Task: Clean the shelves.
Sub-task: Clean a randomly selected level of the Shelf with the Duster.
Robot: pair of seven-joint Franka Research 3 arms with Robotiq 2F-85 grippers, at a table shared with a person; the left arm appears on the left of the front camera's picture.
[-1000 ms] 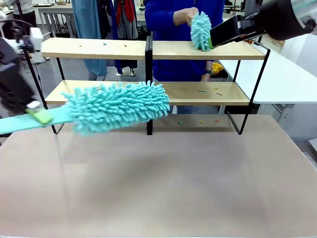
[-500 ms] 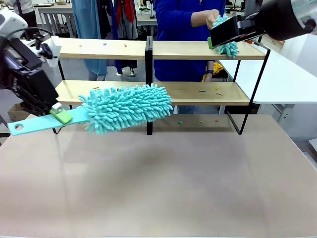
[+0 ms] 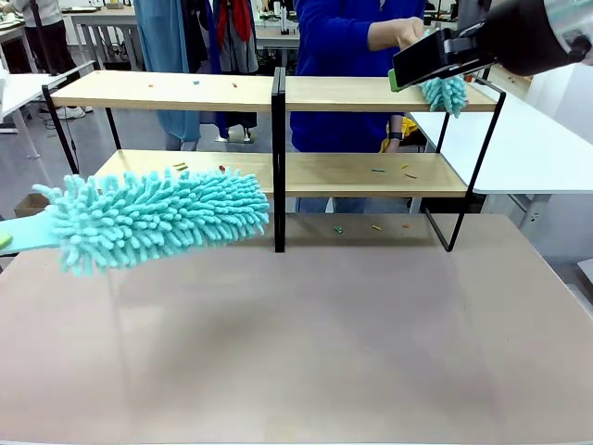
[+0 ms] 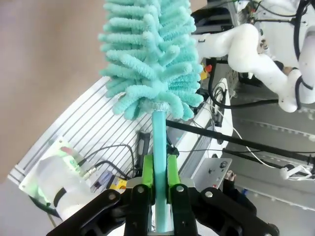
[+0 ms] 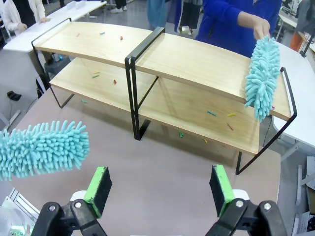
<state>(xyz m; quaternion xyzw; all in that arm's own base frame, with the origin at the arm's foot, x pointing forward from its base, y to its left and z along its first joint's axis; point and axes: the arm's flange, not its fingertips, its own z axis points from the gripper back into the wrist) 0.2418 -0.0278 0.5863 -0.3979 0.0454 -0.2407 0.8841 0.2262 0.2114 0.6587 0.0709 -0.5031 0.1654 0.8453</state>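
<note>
The shelves stand across the far side of the table, two tiers of light-wood boards on a black frame. My left gripper is shut on the thin handle of a big teal duster. Its fluffy head hangs over the table's left, in front of the lower left board and apart from it. My right gripper is open and holds nothing, up near the upper right board. A person's hand presses a small teal duster on that board's right end.
Small coloured bits lie on the lower right board, on the upper left board and on the tabletop under the shelves. The brownish tabletop spreads in front. A white table stands to the right.
The big duster has swung left and drawn away from the central post; my left arm has left the front view. The person's small duster has slid right along the upper board.
</note>
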